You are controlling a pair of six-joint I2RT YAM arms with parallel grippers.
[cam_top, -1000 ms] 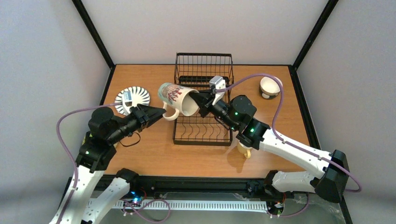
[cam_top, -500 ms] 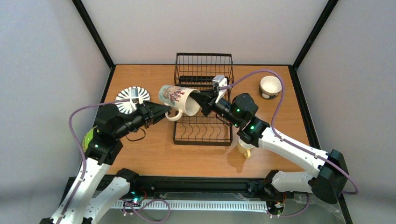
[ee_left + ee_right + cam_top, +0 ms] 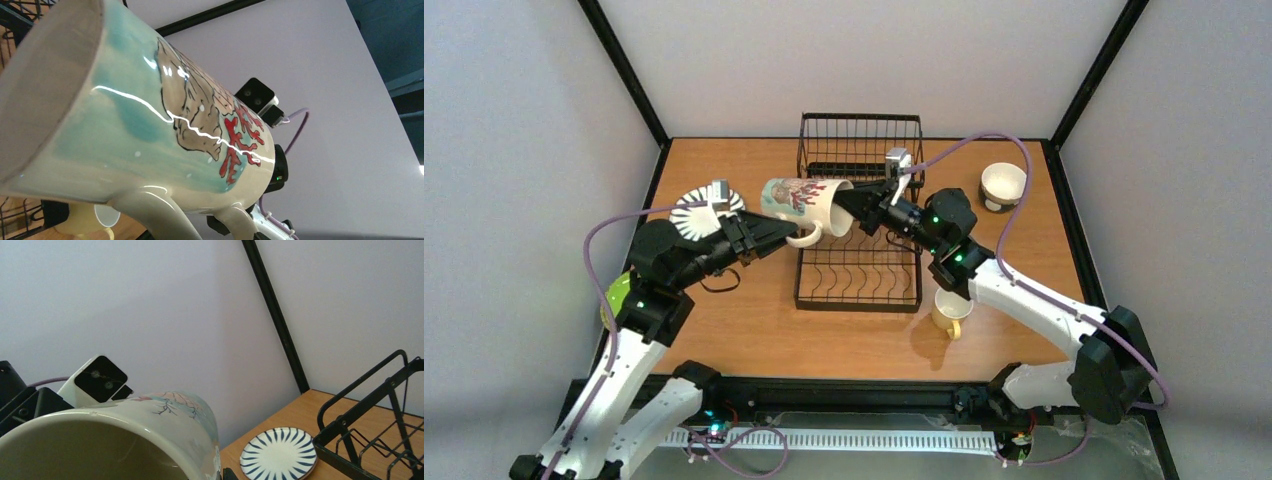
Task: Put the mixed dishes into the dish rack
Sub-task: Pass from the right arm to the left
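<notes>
Presently, item by item.

- **Cream mug**: teal wash and red coral print. It lies on its side in the air over the left edge of the dish rack, with its mouth to the right and its handle toward the near side.
- **Right gripper**: closed narrow on the mug's rim, carrying it.
- **Left gripper**: jaws spread wide, tips just beside the handle, gripping nothing that I can make out.
- **Dish rack:** black wire, mid-table, with the taller basket section at the far end.
- **Black-and-white striped plate**: flat on the table left of the rack, partly behind the left arm.
- **Lime-green plate**: near the left edge, mostly hidden by that arm.
- **Yellow mug**: upright, just off the rack's near right corner.
- **Cream bowl**: far right, well apart from the rack.
</notes>
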